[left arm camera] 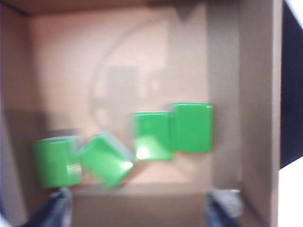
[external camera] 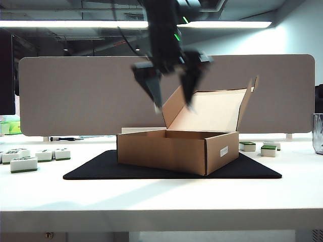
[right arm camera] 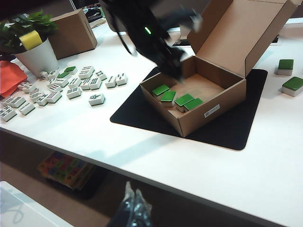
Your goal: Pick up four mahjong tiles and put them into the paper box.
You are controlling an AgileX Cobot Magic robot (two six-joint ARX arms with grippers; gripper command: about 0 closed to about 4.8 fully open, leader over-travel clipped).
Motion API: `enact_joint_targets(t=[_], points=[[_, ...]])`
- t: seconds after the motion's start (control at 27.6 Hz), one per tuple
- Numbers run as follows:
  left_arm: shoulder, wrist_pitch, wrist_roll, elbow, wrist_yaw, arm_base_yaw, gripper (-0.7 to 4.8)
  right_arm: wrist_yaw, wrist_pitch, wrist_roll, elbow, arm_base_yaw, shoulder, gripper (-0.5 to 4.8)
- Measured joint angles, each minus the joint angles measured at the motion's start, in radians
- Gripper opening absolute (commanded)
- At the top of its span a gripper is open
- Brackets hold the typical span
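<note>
The paper box (external camera: 166,151) stands open on a black mat, its flap lid (external camera: 212,113) raised at the back. Inside it lie several mahjong tiles, green faces up: two side by side (left arm camera: 191,127) (left arm camera: 151,136), one tilted (left arm camera: 106,161) and one at the end (left arm camera: 54,161); they also show as a row of tiles (right arm camera: 177,98) in the right wrist view. My left gripper (external camera: 173,106) hangs open and empty above the box, its fingertips (left arm camera: 59,205) wide apart, blurred. My right gripper (right arm camera: 133,198) is shut on nothing, high, off the table's front edge.
Loose tiles lie on the table left of the mat (external camera: 23,164) (right arm camera: 71,85) and right of it (external camera: 268,150) (right arm camera: 292,85). The black mat (external camera: 101,171) lies under the box. A potted plant (right arm camera: 35,52) and a closed cardboard box (right arm camera: 73,33) stand far left; a glass (external camera: 318,133) stands at the right edge.
</note>
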Motion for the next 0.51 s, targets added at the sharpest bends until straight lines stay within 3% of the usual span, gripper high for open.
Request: enact_joint_targets(t=[0.07,0.22,0.51], points=[[-0.051,-0.006,0.010,0.001,-0.002,0.032,3.11,0.000,0.000,0.000,0.000,0.000,0.000,-0.01],[-0.148,-0.039,0.021,-0.021,-0.001,0.117,3.06,0.000,0.000,0.000,0.000,0.000,0.000,-0.01],[-0.443,-0.073,0.039,-0.304,-0.001,0.312,3.06,0.051,0.045,0.000,-0.012,0.000,0.000,-0.01]])
